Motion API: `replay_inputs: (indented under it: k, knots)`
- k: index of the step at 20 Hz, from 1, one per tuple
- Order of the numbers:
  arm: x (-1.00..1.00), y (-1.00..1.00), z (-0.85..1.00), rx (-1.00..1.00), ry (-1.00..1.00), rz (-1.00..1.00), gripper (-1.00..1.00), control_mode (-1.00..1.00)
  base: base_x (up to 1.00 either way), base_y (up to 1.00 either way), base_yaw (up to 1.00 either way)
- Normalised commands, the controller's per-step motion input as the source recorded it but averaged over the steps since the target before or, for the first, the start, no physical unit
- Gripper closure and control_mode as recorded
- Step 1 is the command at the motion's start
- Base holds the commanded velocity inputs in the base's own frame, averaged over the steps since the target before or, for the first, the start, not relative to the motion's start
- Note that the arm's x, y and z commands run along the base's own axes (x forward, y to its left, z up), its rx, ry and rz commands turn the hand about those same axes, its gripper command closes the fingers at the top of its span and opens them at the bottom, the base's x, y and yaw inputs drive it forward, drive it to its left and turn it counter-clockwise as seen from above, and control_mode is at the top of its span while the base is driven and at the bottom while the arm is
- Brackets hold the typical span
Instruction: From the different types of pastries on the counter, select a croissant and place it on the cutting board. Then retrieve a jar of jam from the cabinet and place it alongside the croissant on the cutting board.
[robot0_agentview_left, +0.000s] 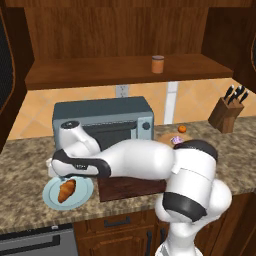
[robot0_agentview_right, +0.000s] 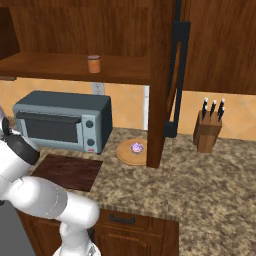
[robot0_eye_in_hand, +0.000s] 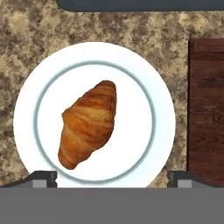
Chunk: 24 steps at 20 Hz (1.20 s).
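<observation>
A golden croissant (robot0_eye_in_hand: 89, 124) lies on a white, blue-ringed plate (robot0_eye_in_hand: 144, 70), directly under my gripper (robot0_eye_in_hand: 112, 178). The gripper is open, with one fingertip on each side of the plate and nothing between them. From the left base, the croissant (robot0_agentview_left: 66, 190) and its plate (robot0_agentview_left: 83, 194) sit at the counter's front left, below my bent hand. The dark wooden cutting board (robot0_agentview_left: 131, 187) lies just right of the plate and is bare (robot0_agentview_right: 67, 171). An orange jar of jam (robot0_agentview_left: 158, 64) stands upright on the open cabinet shelf (robot0_agentview_right: 93, 64).
A grey toaster oven (robot0_agentview_left: 102, 121) stands right behind the plate and board. A round wooden plate with a cupcake (robot0_agentview_right: 136, 148) sits further right, with a small orange item (robot0_agentview_left: 182, 128) and a knife block (robot0_agentview_right: 207, 131) beyond. An open cabinet door (robot0_agentview_right: 172, 75) hangs above the counter.
</observation>
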Motion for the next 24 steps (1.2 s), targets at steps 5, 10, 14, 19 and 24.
replay_inputs:
  k: [5,10,14,19,24]
  knots:
    - [0.08,0.15,-0.22,0.00,0.00,-0.01,-1.00,-1.00,0.00,0.00,0.00]
    - [0.02,0.02,-0.11,0.00,0.00,-0.05,-1.00,-1.00,0.00,0.00,0.00]
    - [0.12,0.00,-0.15,0.00,0.00,-0.08,-1.00,-1.00,0.00,0.00,0.00]
    - [0.04,0.00,-0.33,0.00,0.00,-0.06,-1.00,-1.00,0.00,0.00,0.00]
    - [0.05,0.03,-0.19,0.00,0.00,-0.06,-1.00,-1.00,0.00,0.00,0.00]
